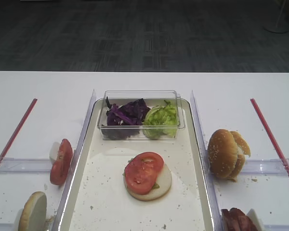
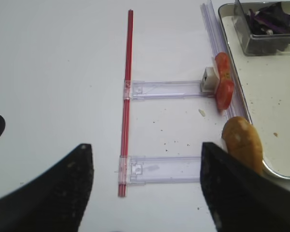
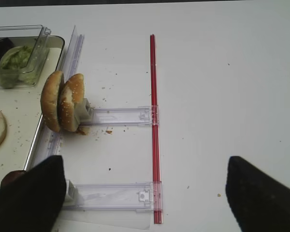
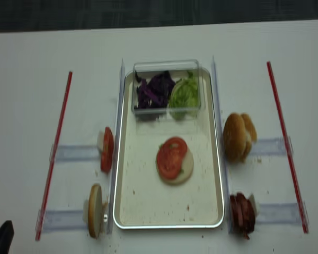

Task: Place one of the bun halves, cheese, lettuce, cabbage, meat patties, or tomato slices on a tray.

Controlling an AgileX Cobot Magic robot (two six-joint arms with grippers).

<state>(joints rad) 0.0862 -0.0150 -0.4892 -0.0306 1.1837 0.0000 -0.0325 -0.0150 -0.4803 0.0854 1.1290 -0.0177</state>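
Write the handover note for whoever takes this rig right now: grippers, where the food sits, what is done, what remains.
Left gripper: open, empty, over the table left of the tray.
Right gripper: open, empty, over the table right of the tray.
Large silvery metal tray: holds a pale bun half topped with red tomato slices. Clear plastic tub at its far end holds purple cabbage and green lettuce.
Off-tray: spare tomato slices and one bun half on the left; sesame bun halves and dark meat patties on the right.
Left: other ingredients not yet added.
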